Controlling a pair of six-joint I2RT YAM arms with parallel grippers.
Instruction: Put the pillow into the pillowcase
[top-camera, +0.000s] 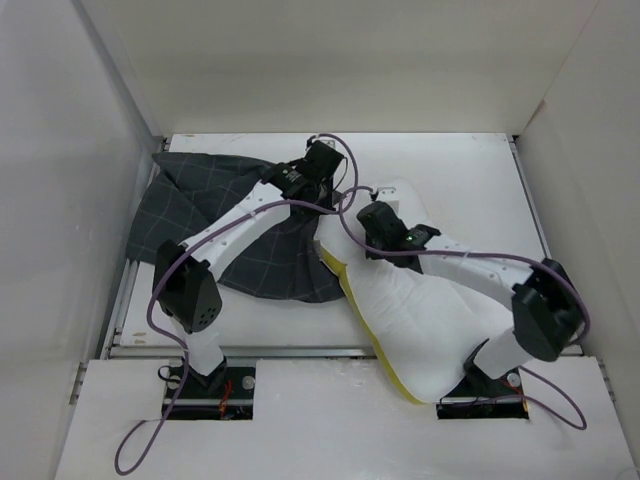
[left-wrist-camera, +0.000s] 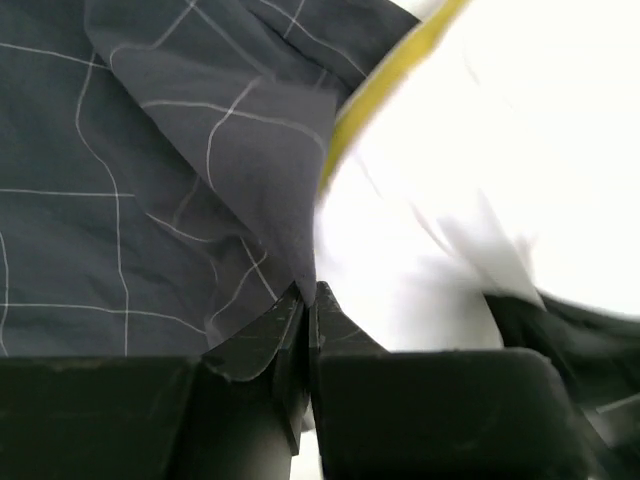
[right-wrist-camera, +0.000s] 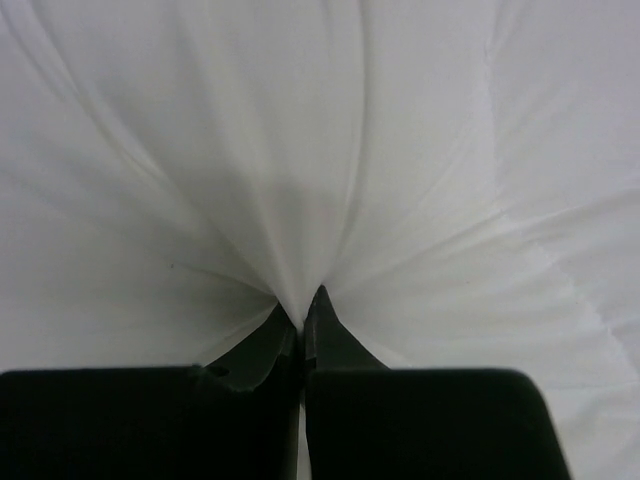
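Note:
The dark checked pillowcase lies spread over the left half of the table. The white pillow with a yellow edge lies to its right, running from the table's middle to the near right corner. My left gripper is shut on a fold of the pillowcase at its right edge, next to the pillow. My right gripper is shut on a pinch of the pillow's white fabric near its far end; creases fan out from the jaws.
White walls enclose the table on the left, back and right. The left arm lies across the pillowcase, the right arm across the pillow. Purple cables loop beside both arms.

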